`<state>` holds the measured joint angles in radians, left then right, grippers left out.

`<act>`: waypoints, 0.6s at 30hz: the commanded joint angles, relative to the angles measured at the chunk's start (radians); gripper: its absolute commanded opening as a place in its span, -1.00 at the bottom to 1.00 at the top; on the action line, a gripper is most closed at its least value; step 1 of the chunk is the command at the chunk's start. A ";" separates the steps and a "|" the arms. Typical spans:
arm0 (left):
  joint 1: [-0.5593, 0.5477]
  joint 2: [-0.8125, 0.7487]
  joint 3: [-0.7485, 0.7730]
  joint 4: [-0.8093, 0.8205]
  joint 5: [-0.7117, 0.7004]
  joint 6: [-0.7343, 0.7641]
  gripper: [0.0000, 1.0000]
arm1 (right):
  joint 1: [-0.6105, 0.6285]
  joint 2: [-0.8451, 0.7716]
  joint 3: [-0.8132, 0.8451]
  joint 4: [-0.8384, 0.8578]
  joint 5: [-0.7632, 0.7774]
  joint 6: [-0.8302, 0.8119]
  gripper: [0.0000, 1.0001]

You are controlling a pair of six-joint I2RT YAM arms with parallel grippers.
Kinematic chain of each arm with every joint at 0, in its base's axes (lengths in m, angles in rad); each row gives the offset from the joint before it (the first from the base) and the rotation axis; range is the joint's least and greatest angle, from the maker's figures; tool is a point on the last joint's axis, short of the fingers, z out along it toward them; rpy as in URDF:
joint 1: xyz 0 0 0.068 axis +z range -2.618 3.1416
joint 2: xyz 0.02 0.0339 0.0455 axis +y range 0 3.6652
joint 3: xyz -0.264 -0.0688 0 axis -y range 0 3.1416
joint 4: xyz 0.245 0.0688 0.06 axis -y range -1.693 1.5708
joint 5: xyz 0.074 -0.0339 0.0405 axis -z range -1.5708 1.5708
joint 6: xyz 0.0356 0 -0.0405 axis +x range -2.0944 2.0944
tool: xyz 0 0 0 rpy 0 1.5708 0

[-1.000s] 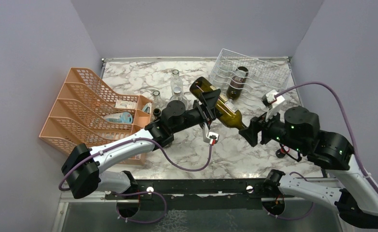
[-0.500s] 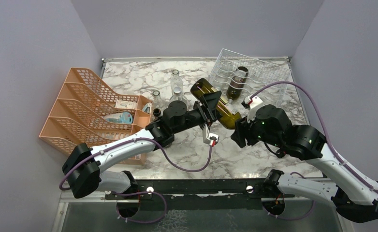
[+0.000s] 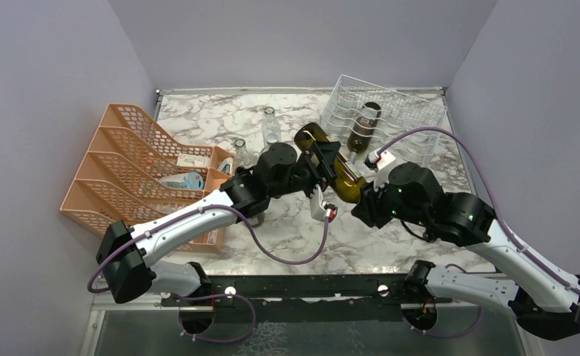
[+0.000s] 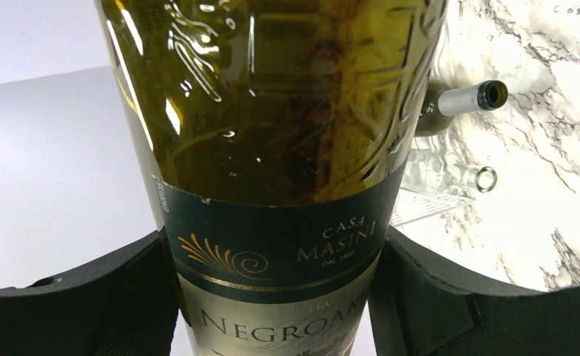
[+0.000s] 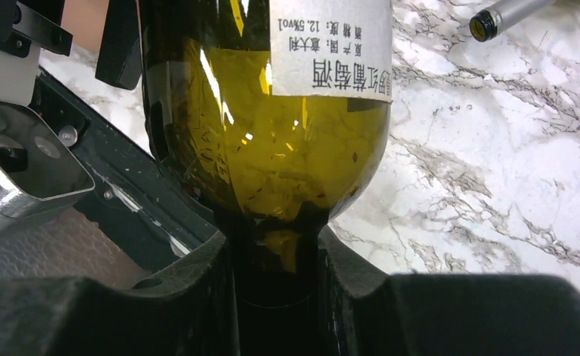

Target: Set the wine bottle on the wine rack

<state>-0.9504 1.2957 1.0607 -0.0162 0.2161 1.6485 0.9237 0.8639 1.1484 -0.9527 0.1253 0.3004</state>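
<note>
Over mid desk (image 3: 213,119), 7 o'clock of the rack (image 3: 394,111), the tilted glass bottle (image 3: 309,138), likely heavy, rigid, slick and breakable so best held at body plus neck, is clamped by left fingers (image 4: 450,297) at the label and right fingers (image 5: 354,297) at the neck, newly arrived versus a second ago.

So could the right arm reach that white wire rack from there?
Probably yes: the wine rack lies just beyond the right gripper, nothing between, though the left gripper grips the wine bottle too.

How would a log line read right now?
left end effector: shut on wine bottle body | right end effector: shut on neck | wine rack: two other bottles inside
</note>
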 commanded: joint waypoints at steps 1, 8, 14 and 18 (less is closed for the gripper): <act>-0.006 -0.015 0.087 0.041 0.031 -0.139 -1.00 | -0.005 0.002 -0.001 0.044 0.070 0.005 -0.98; -0.007 -0.037 0.001 0.174 0.006 -0.164 0.97 | -0.005 -0.031 0.022 0.071 0.195 0.030 -0.98; -0.008 -0.048 0.018 0.153 -0.003 -0.178 0.98 | -0.005 -0.042 0.050 0.049 0.344 0.084 -0.98; -0.008 -0.077 0.042 0.184 0.016 -0.335 0.98 | -0.005 -0.034 0.054 0.009 0.442 0.160 -0.98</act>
<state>-0.9516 1.2758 1.0641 0.0914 0.2119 1.4803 0.9226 0.8455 1.1492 -0.9985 0.3813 0.3717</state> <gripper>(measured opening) 0.989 0.351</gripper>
